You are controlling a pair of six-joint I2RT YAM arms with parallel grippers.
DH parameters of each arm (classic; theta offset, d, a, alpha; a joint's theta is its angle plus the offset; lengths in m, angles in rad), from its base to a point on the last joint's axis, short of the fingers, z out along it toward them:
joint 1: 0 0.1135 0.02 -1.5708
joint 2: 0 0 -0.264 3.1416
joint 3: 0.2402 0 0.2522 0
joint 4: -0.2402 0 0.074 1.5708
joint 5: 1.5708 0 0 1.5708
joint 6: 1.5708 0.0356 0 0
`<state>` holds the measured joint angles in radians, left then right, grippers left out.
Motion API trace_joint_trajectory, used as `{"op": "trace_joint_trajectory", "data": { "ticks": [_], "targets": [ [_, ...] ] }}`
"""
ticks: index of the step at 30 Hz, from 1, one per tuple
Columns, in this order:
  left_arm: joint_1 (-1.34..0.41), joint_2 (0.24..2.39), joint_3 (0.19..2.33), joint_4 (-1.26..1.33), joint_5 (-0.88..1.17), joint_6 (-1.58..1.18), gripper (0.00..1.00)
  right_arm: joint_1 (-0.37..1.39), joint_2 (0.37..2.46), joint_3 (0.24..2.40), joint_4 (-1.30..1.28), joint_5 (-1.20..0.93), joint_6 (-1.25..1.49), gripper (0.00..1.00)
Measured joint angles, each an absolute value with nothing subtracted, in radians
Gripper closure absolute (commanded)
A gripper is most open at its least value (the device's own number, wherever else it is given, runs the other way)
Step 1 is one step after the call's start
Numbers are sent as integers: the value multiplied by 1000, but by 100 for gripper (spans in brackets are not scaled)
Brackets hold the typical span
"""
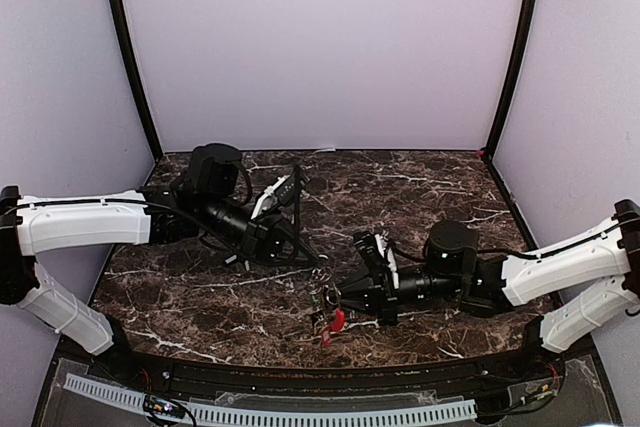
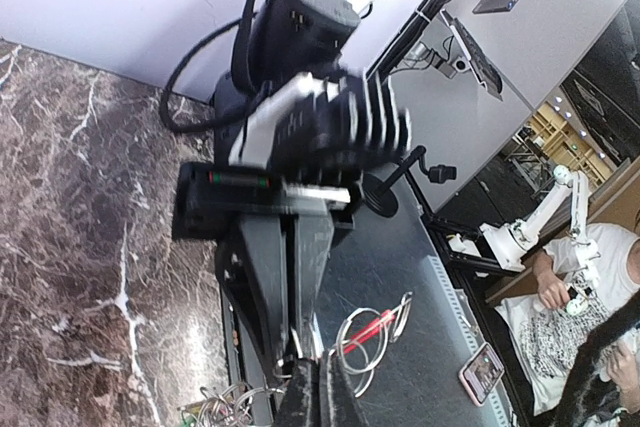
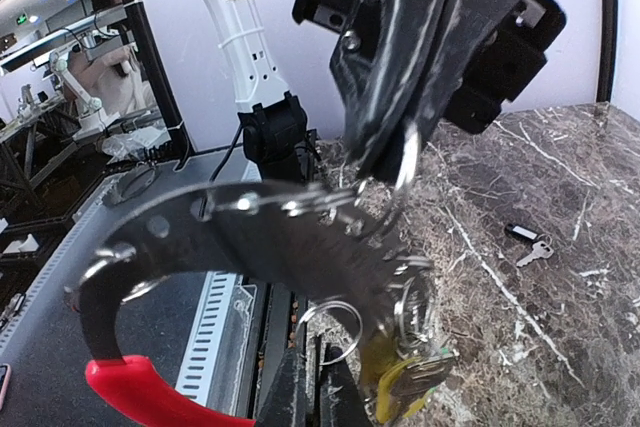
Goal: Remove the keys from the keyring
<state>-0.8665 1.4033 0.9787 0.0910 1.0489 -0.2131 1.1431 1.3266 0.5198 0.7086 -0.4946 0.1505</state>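
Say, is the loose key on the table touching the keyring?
Apart. The right wrist view shows bare table between key and keyring.

I find nothing I can read in any of my three views: no lettering, label, brand, number or sign comes through legibly.

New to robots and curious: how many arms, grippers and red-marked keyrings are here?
Arms: 2 (left arm, right arm)
Grippers: 2 (left gripper, right gripper)
Keyring: 1
Total: 5
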Motion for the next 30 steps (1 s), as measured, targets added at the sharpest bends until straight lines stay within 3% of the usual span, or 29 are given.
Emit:
{"op": "trace_joint_trajectory", "data": {
  "ticks": [12, 24, 30],
  "targets": [
    [-855, 1388, 948, 212, 983, -262, 100, 1163, 1337, 536, 662, -436, 136, 100],
    [-728, 1291, 894, 211, 822, -303, 100, 1150, 1076, 476, 552, -16, 138, 100],
    [-623, 1219, 894, 154, 651, -315, 100, 1110, 1098, 450, 543, 51, 184, 100]
  ]
}}
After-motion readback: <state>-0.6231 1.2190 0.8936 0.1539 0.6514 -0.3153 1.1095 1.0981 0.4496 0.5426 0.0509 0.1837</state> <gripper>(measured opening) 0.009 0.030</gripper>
